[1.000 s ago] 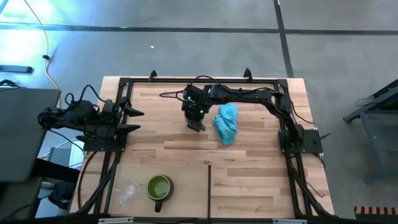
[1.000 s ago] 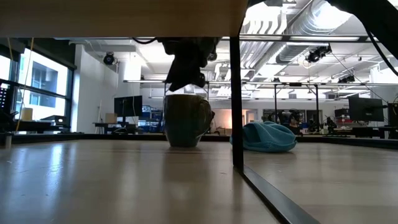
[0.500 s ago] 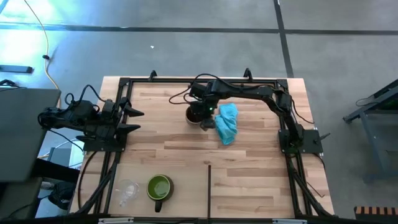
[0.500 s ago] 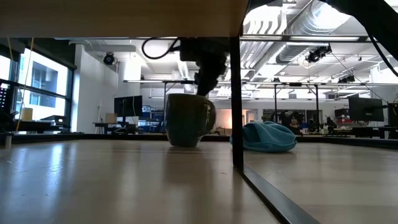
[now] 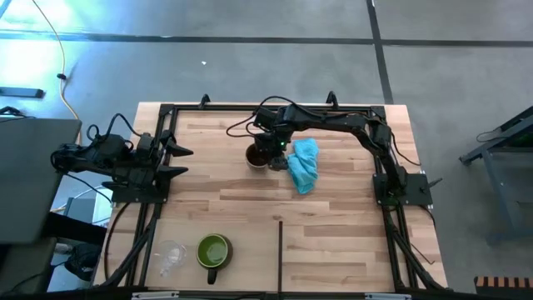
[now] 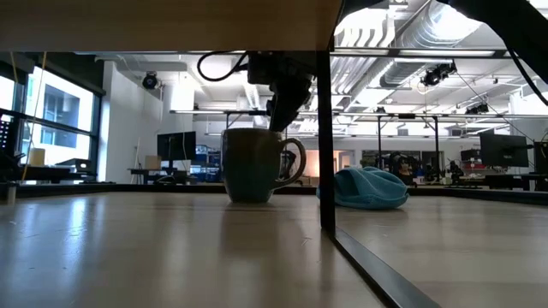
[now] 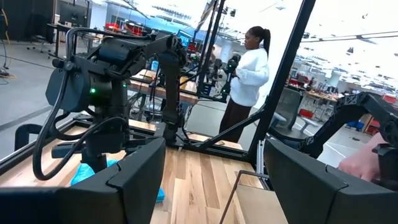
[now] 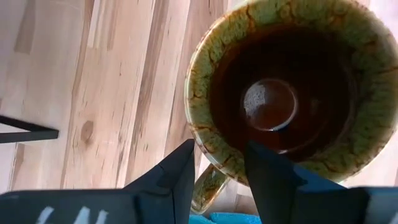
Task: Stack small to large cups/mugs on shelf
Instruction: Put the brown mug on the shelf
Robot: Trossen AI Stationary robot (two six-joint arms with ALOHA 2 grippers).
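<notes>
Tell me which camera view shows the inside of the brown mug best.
The right wrist view: it looks straight down into the brown mug. The high view shows only a small dark opening, the low view only its outer side, and the left wrist view shows none of it.
</notes>
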